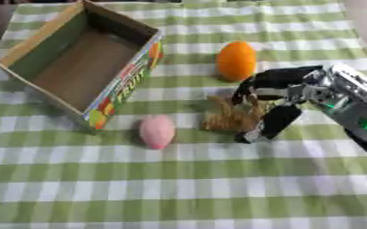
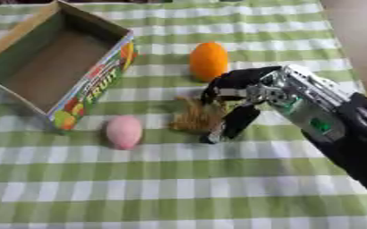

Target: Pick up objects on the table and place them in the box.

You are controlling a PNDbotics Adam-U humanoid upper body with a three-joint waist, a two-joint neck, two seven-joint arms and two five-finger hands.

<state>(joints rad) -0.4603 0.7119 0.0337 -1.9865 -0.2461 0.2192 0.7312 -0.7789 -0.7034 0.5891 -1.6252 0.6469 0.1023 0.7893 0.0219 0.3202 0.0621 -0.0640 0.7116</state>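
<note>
Hiding behind robot hand (image 1: 269, 100): tan object (image 1: 227, 117)

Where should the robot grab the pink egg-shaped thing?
Probably round the middle of the pink egg-shaped thing, coming down from above with fingers on its left and right sides. It lies on the checked cloth with its long axis pointing away from the robot, open cloth either side. The right hand is closest.

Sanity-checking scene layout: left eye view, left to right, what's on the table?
box → pink egg-shaped object → tan straw-like object → right hand, reaching down at the straw-like object. The orange sits farther back, overlapping those two sideways.
</note>
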